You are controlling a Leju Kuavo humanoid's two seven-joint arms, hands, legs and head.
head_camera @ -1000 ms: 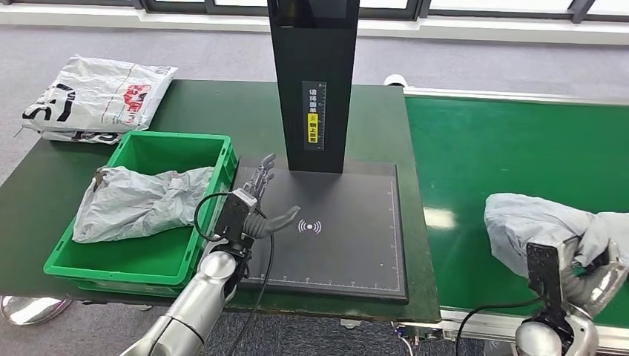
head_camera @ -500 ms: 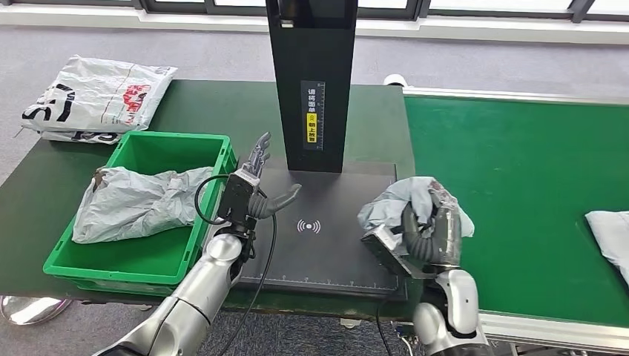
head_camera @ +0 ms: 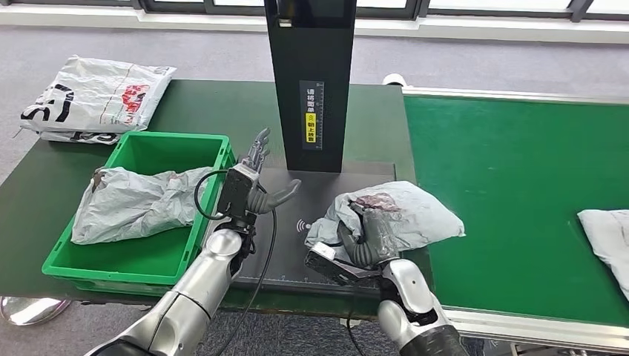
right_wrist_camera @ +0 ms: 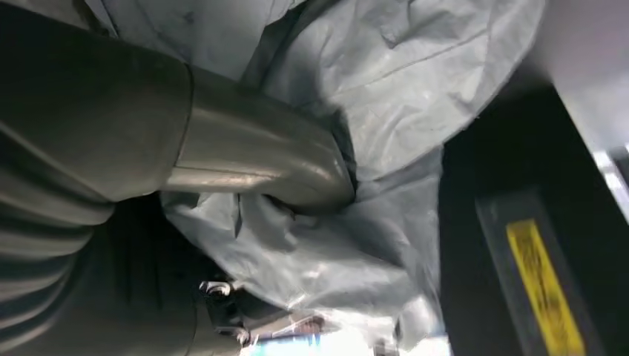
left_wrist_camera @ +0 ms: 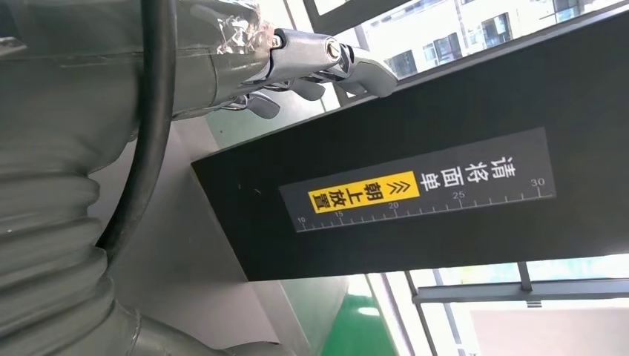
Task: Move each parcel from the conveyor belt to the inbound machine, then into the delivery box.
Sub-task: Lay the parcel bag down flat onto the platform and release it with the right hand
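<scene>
My right hand point(head_camera: 366, 239) grips a crumpled grey parcel point(head_camera: 404, 210) that lies over the right part of the inbound machine's black scan plate point(head_camera: 289, 256), reaching past the plate's right edge. Close up, the thick thumb point(right_wrist_camera: 252, 167) presses into the grey parcel point(right_wrist_camera: 386, 89). My left hand point(head_camera: 256, 185) hovers open with its fingers apart over the plate's left edge, beside the green delivery box point(head_camera: 148, 263). Its fingers point(left_wrist_camera: 326, 59) point toward the machine's black column point(left_wrist_camera: 445, 185). Another grey parcel point(head_camera: 133, 204) lies inside the box. A third grey parcel point(head_camera: 608, 237) sits on the green conveyor belt point(head_camera: 519, 170) at the far right.
The machine's tall black column point(head_camera: 311, 81) rises at the back of the plate. A white printed bag point(head_camera: 96, 96) lies on the dark table point(head_camera: 215, 111) behind the green box. The belt's metal rail point(head_camera: 519, 326) runs along the near edge.
My right hand has carried the grey parcel leftward off the belt and onto the scan plate. The left hand has risen slightly. Another parcel has moved slightly left at the belt's right edge.
</scene>
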